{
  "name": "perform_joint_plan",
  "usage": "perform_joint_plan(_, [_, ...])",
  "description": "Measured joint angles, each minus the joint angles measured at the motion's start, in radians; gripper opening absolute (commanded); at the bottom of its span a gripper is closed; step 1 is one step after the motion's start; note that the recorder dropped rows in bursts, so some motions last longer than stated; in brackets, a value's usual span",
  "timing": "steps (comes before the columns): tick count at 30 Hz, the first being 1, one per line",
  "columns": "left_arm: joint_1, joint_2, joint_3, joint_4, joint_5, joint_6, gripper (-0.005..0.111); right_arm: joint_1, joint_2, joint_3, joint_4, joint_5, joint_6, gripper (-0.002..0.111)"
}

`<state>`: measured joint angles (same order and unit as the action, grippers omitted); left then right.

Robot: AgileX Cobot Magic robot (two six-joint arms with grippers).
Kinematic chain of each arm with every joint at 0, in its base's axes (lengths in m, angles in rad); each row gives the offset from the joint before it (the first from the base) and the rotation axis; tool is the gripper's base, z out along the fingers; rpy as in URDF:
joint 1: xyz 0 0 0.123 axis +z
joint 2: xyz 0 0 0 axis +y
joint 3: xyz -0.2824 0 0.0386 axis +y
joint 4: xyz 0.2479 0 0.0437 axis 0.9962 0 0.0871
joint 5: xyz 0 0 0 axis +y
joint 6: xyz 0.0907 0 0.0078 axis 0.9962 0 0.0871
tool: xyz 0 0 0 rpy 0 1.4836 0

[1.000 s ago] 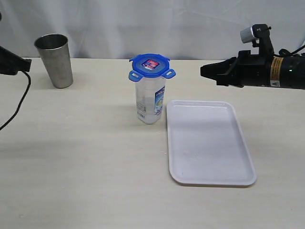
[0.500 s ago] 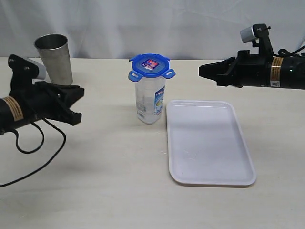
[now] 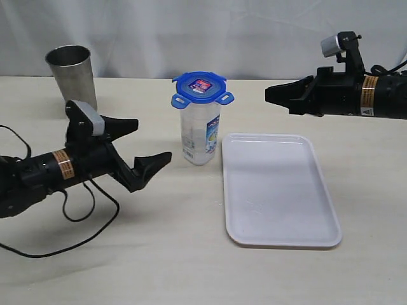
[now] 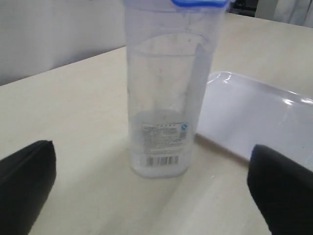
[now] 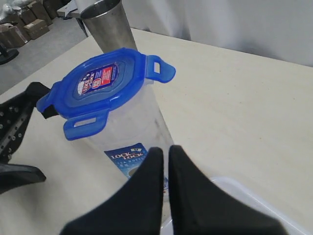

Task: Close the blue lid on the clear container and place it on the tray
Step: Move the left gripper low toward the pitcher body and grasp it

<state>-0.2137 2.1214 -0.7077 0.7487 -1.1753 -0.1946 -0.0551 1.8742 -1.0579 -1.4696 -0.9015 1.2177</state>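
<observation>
The clear container (image 3: 201, 135) stands upright on the table just left of the white tray (image 3: 280, 190). The blue lid (image 3: 201, 87) sits on top of it with its flaps sticking outward. My left gripper (image 3: 152, 140) is open, low and to the left of the container, a short gap away and pointing at it. In the left wrist view the container (image 4: 166, 98) stands ahead between the two black fingertips (image 4: 29, 181). My right gripper (image 3: 268, 94) hovers shut and empty to the right of the lid, above the tray's far end. The right wrist view shows the lid (image 5: 100, 83) beyond the shut gripper (image 5: 165, 149).
A tapered steel cup (image 3: 71, 73) stands at the back left, behind the left arm. A black cable (image 3: 76, 216) trails over the table by the left arm. A white backdrop closes off the far edge.
The left arm has swept in from the left edge toward the container and its jaws have opened wide. The right arm has barely moved; container, lid and tray stay put.
</observation>
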Motion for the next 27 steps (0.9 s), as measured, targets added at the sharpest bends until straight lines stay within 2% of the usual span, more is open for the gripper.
perform_joint_plan(8, [-0.092, 0.123, -0.171, 0.0, 0.053, -0.01, 0.101, 0.0, 0.0, 0.0, 0.0, 0.0, 0.0, 0.004])
perform_joint_plan(19, [-0.114, 0.181, -0.327, 0.0, 0.092, -0.061, 0.101, 0.0, 0.0, 0.0, 0.006, 0.0, 0.0, 0.004])
perform_joint_plan(27, [-0.167, 0.205, -0.406, 0.002, 0.14, -0.088, 0.101, 0.0, 0.0, 0.0, 0.006, 0.0, 0.0, 0.004])
